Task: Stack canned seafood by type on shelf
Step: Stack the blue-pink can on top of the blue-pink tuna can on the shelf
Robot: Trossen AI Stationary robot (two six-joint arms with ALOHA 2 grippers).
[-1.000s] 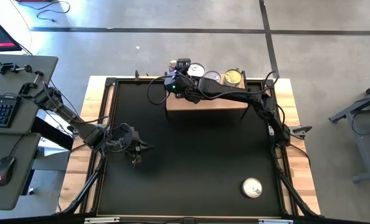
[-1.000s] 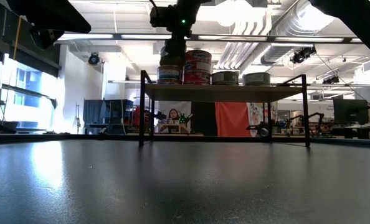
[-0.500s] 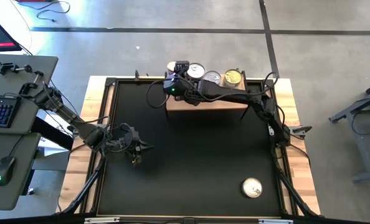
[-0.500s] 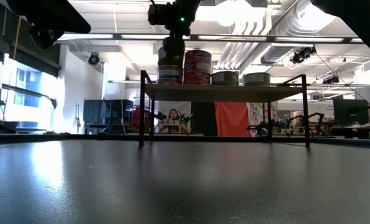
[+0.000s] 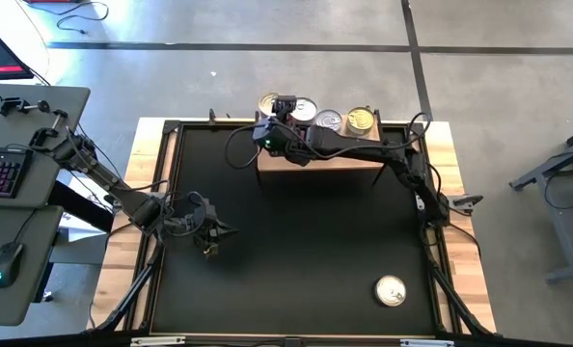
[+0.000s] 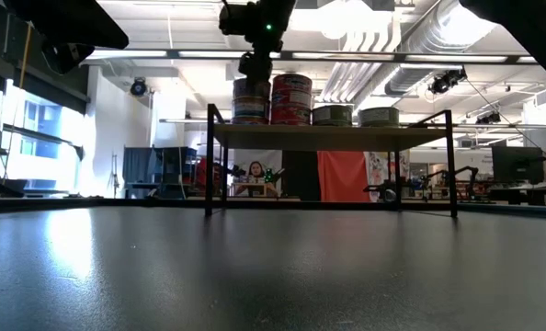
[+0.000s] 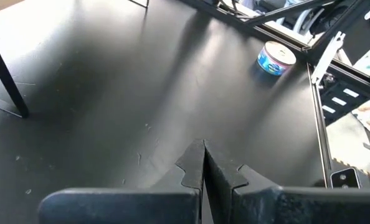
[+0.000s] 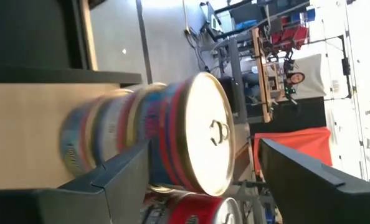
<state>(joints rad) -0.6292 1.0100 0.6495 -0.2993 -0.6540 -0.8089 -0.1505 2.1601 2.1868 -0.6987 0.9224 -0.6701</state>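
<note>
**Right gripper spread over the end stack**

The right gripper (image 5: 276, 106) hovers with fingers wide apart, gripping nothing, above the stacked tins (image 6: 251, 99) at one end of the wooden shelf (image 6: 333, 135). Beside them stand red-labelled tins (image 6: 291, 98). One blue-labelled tin (image 5: 391, 290) lies on the black table (image 5: 296, 241). The left gripper (image 5: 212, 231) rests shut, empty.

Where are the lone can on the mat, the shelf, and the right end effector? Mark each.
lone can (image 5: 391, 290), high view, middle of its lid.
shelf (image 6: 333, 136), low view, front edge of its top board.
right end effector (image 5: 278, 104), high view, between its fingertips, above the leftmost stack.
</note>
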